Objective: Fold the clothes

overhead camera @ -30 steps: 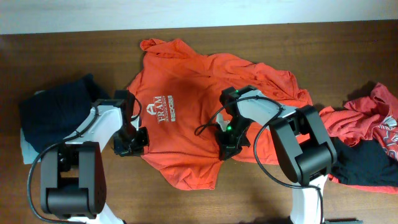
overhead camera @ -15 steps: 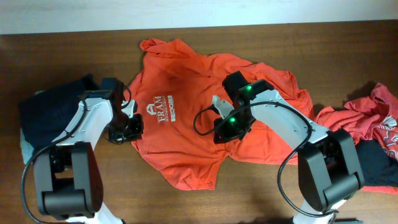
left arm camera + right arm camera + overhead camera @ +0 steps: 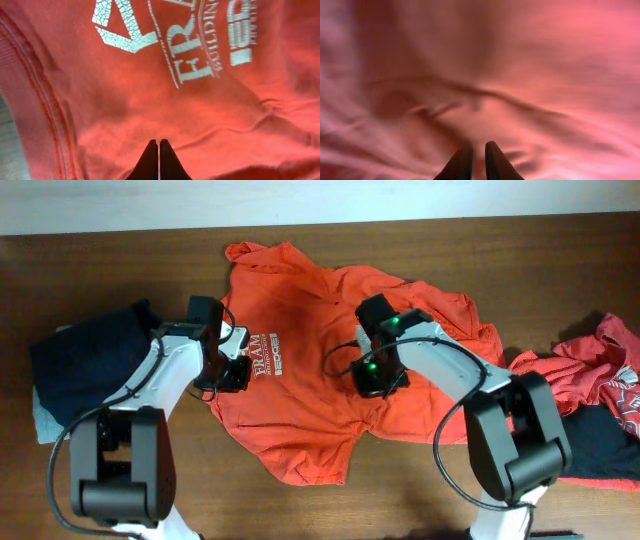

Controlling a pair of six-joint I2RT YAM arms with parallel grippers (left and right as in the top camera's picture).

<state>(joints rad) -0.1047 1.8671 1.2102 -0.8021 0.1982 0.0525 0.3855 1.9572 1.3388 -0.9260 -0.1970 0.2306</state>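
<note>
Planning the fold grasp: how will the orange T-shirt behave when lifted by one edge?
Likely floppy: the orange T-shirt lies wrinkled and unevenly spread. Probably light, since its thin cloth ripples finely. The cracked white print may fold slightly stiffer.

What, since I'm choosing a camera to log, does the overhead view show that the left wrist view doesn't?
Only overhead: the right claw, the dark garment beside the left arm, the red and dark pile beside the right arm. Only left wrist: the seam stitching, cracks in the print, and the left claw with tips pressed together. Both: the orange shirt and its white logo.
</note>
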